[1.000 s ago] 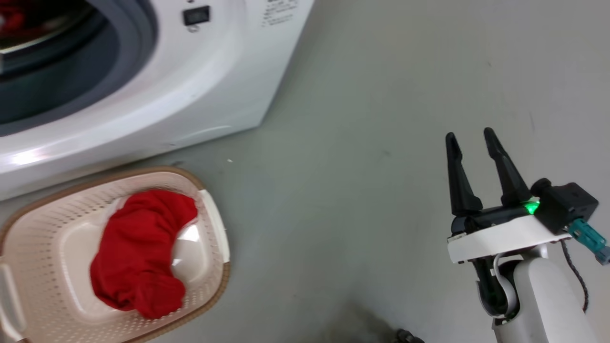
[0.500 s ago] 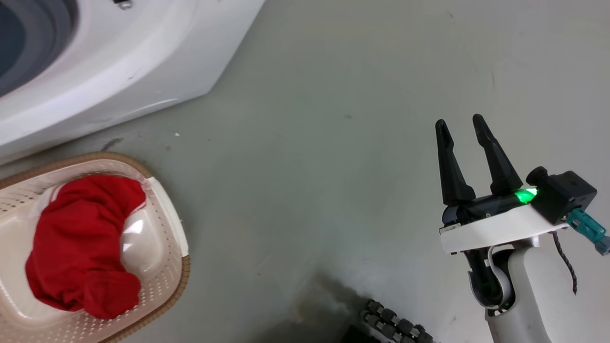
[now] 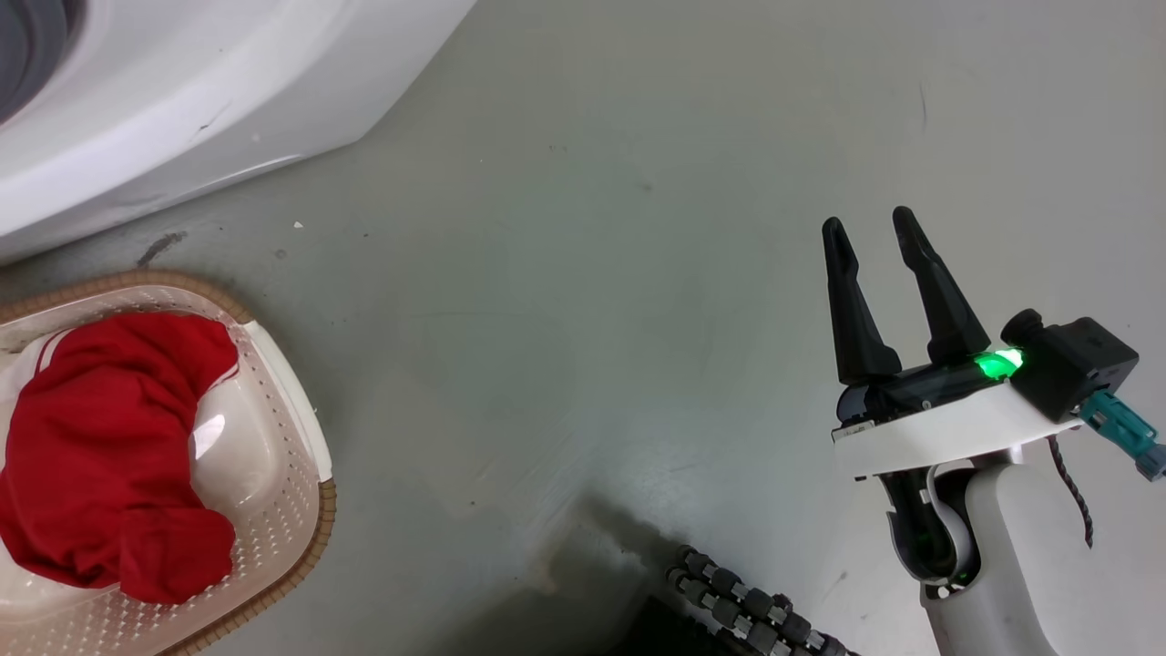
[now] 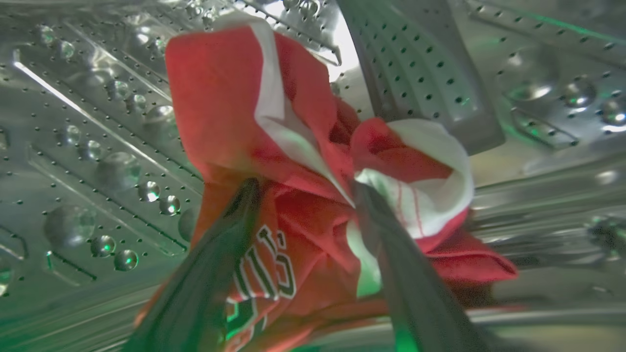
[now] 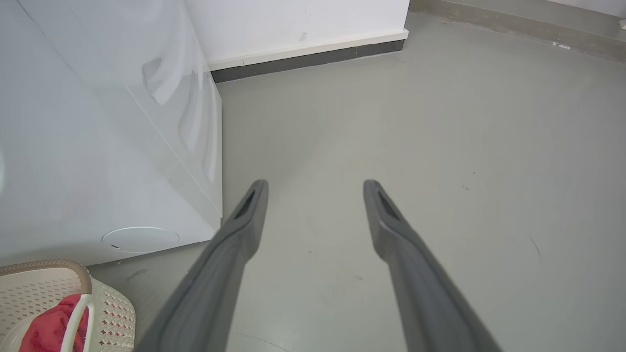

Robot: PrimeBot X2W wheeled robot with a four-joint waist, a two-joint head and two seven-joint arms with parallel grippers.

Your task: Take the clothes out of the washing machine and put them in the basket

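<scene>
Inside the washing machine's steel drum (image 4: 73, 122) lies a red garment with a broad white band and white lettering (image 4: 293, 161). My left gripper (image 4: 305, 189) is open, its two fingers spread against this garment's folds. The plain red garment (image 3: 100, 456) lies in the cream basket (image 3: 323, 510) at the lower left of the head view, just below the white washing machine (image 3: 182, 91). My right gripper (image 3: 867, 223) hangs open over bare floor at the right, holding nothing. From the right wrist, that gripper (image 5: 315, 186) points past the washing machine's side (image 5: 98, 146), with the basket (image 5: 112, 313) at the lower left.
The grey floor (image 3: 592, 319) stretches between the basket and my right arm. A dark ribbed cable (image 3: 747, 610) lies at the bottom edge. A white wall with dark skirting (image 5: 308, 58) stands behind the machine. A grey drum paddle (image 4: 415, 73) rises behind the garment.
The head camera has swung, so the washer and basket now sit further left in the picture and the drum opening has slid out of it. My right gripper stays open as before.
</scene>
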